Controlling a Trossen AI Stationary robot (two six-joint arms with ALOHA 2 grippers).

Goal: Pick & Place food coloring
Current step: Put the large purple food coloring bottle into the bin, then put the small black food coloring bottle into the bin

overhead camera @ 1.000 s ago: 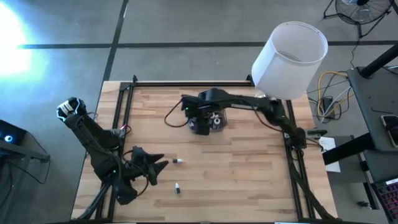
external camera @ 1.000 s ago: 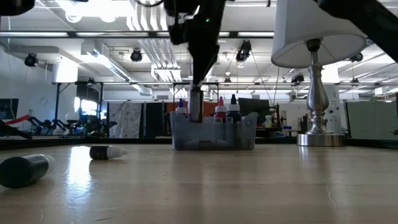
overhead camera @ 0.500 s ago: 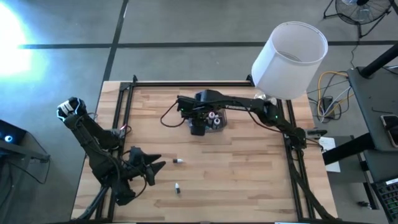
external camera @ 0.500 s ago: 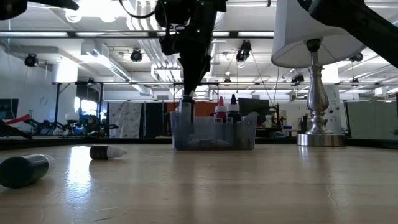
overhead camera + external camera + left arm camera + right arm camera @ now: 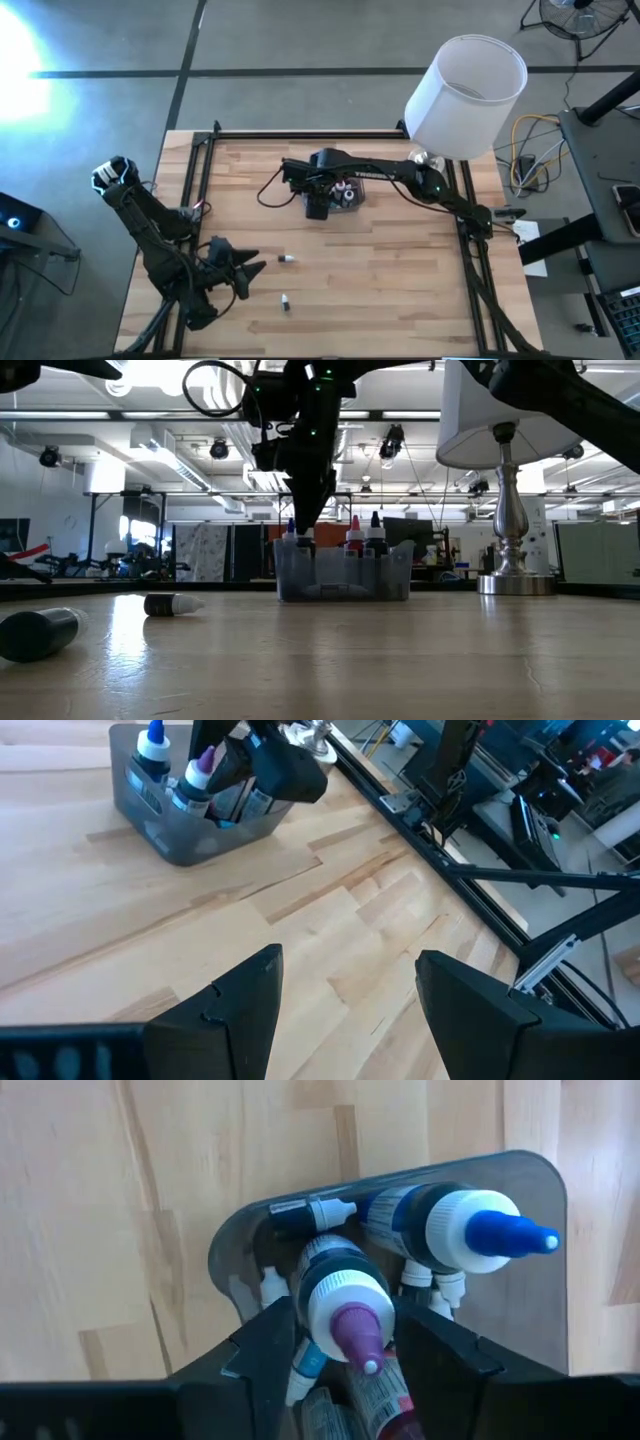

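The right gripper [image 5: 345, 1342] hangs over the tub [image 5: 345, 196] at upper centre of the high view, its fingers just apart around a purple-tipped bottle [image 5: 345, 1315] standing among the others there. The left gripper [image 5: 250, 266], lower left, waits with fingers wide. Two more bottles [image 5: 286, 259] lie loose on the table [image 5: 400, 290] beside it; they look light, stiff, slick and prone to roll, so pinch across the body, below the cap.

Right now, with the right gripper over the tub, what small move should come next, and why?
Probably lift the right gripper straight up, clear of the tub. The purple-tipped bottle stands in the tub between the parted fingers, apparently released, and two bottles lie on the table yet to be collected.
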